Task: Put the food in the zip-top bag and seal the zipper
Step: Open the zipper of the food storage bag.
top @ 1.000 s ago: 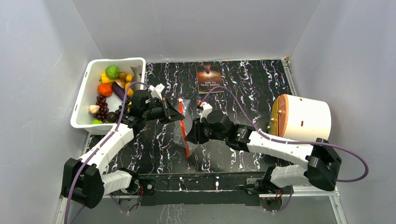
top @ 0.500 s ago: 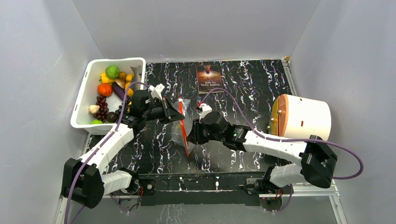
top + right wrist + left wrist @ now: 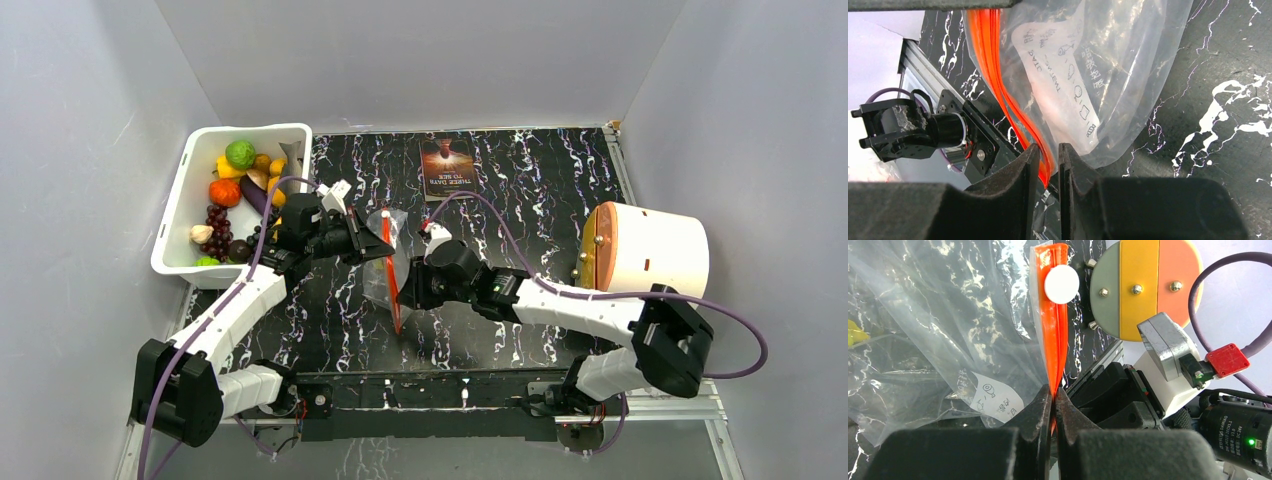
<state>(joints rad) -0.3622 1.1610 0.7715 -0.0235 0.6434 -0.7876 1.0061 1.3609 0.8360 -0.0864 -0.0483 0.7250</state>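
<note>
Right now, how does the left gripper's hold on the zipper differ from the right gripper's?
The left gripper is pressed fully shut on the zipper; the right gripper shows a narrow gap around it. In the top view the left holds the strip nearer its middle, the right its near end. Both hold the same zip-top bag.

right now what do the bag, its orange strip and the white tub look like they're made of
Bag: thin clear plastic film, glossy; it wrinkles, glares, and the marbled table shows through.
Orange strip: seemingly stiffer translucent plastic, smooth, holding a straight band along the mouth.
White tub: probably rigid molded plastic, opaque with a slight sheen; its walls stand firm around the toy food.
</note>
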